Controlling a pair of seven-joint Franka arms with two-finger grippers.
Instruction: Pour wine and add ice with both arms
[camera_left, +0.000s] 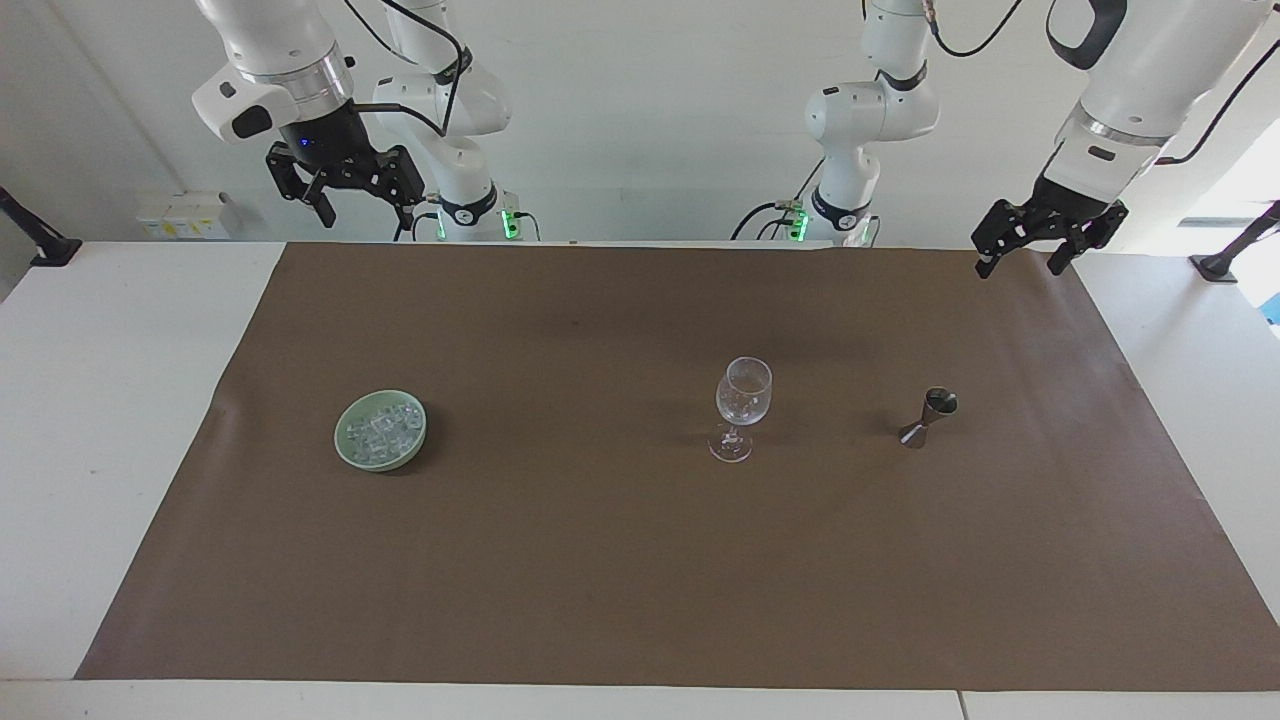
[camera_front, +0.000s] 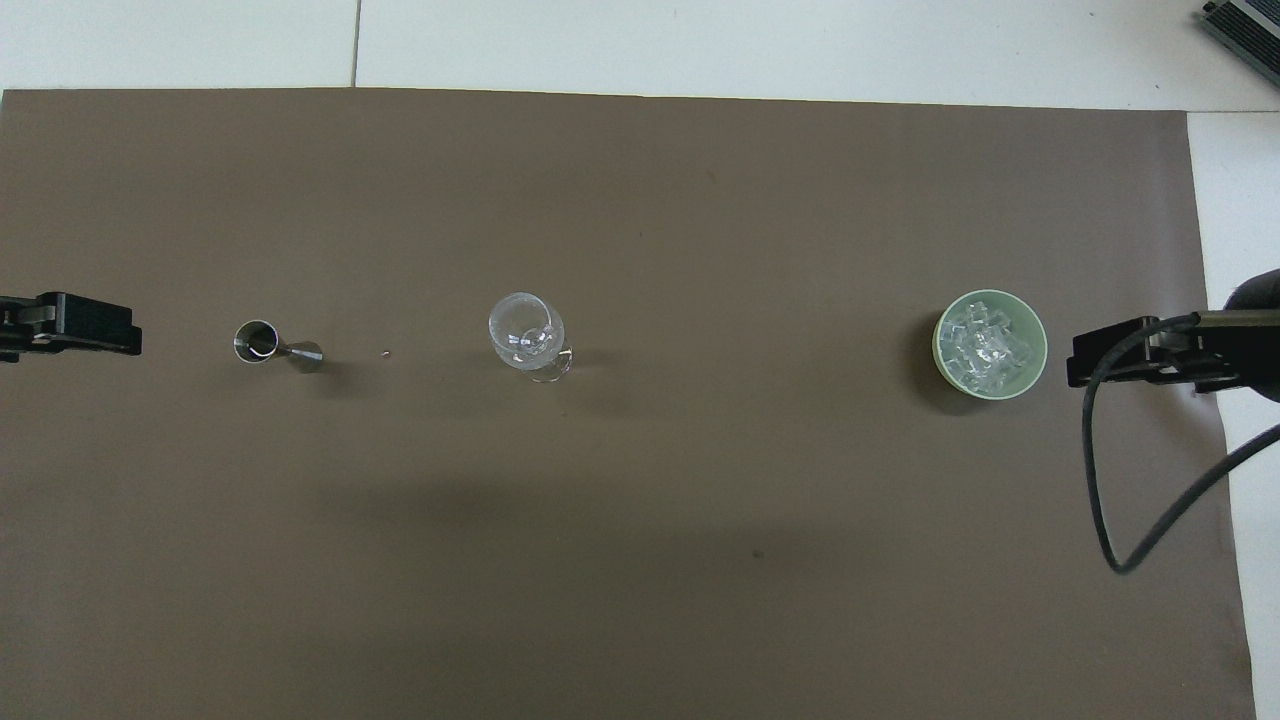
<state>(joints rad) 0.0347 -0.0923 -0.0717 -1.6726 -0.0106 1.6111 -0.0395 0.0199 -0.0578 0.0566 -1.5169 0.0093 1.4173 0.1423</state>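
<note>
My left tool (camera_left: 1030, 250) hangs high over the mat's (camera_left: 600, 560) edge at my left arm's end of the surface (camera_left: 100, 400), fingers apart, holding nothing. My right tool (camera_left: 345, 195) hangs raised at my right arm's end, fingers also apart and empty. The ice (camera_left: 383, 432) lies heaped in a green bowl (camera_left: 345, 450) on the mat toward my right arm's end. The glass (camera_left: 742, 405) stands upright near the middle, with the metal jigger (camera_left: 928, 418) beside it toward my left arm's end, well apart.
</note>
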